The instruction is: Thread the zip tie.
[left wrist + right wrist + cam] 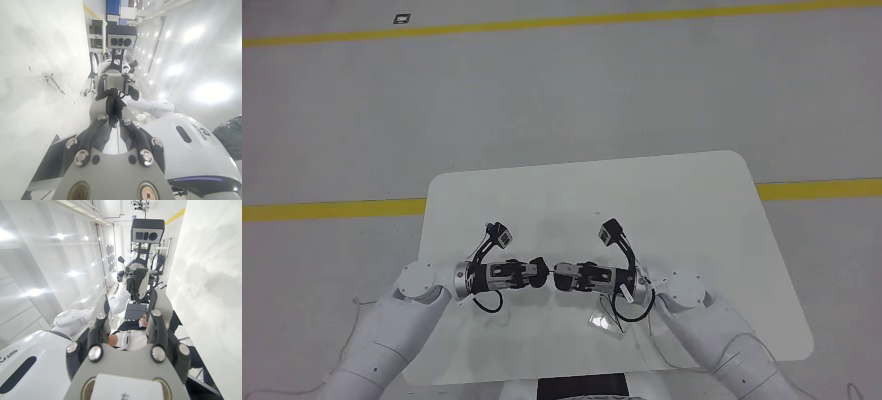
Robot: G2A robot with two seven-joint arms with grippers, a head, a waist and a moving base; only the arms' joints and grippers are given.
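Grip on the left: my left claw (545,271) hangs above the middle of the table (702,200), clenched, with its dark padded fingers (110,106) pressed together at the tips.
Zip tie: as I read it, the zip tie (118,138) is the thin dark strand held at the tips of those clenched fingers. That puts it in the left claw and off the table. Its front end sticks out past the fingertips toward the right claw.
Meeting point: the two claws face each other tip to tip above the table. I cannot tell whether they touch or are only very near.
Grip on the right: my right claw (562,275) is released. In its own wrist view the fingers (103,313) stand apart, and the left claw's tips point toward the gap between them.
Bag: a clear bag (604,322) with what look like spare ties lies flat on the table beside the right arm, apart from both claws.
Done so far: I judge the pick-up finished, with the tie lifted and brought to the middle where both claws can work on it.
Left to do: I see no closed loop, and I cannot make out the head or the tail going into it. The threading itself looks not yet done. I expect the right claw must first close on one end.
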